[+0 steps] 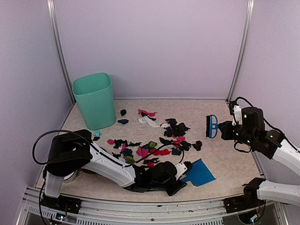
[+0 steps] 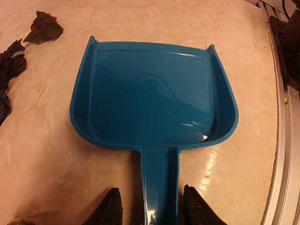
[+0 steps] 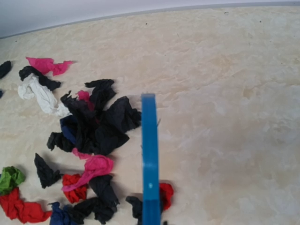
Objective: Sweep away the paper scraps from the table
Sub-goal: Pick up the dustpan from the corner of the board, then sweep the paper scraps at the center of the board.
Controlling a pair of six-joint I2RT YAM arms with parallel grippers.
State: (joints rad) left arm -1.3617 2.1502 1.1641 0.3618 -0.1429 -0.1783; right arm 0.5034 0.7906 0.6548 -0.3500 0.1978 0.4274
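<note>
1. Small crumpled paper scraps (image 1: 154, 136), mostly black with pink, red, white and green, are lying scattered across the middle of the beige marbled table (image 1: 229, 159).
2. The left gripper (image 2: 154, 208) is closing on the handle of a blue plastic dustpan (image 2: 154, 93) lying flat, near-right of them.
3. The right gripper (image 1: 225, 130) is grasping a small blue hand brush (image 1: 212, 126) right of the pile.

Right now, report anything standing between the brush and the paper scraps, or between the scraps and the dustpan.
Nothing visible. Only bare table separates the brush in the right jaws from the paper scraps. The dustpan is also unblocked, though most scraps lie beside its side wall, not before its open lip.
</note>
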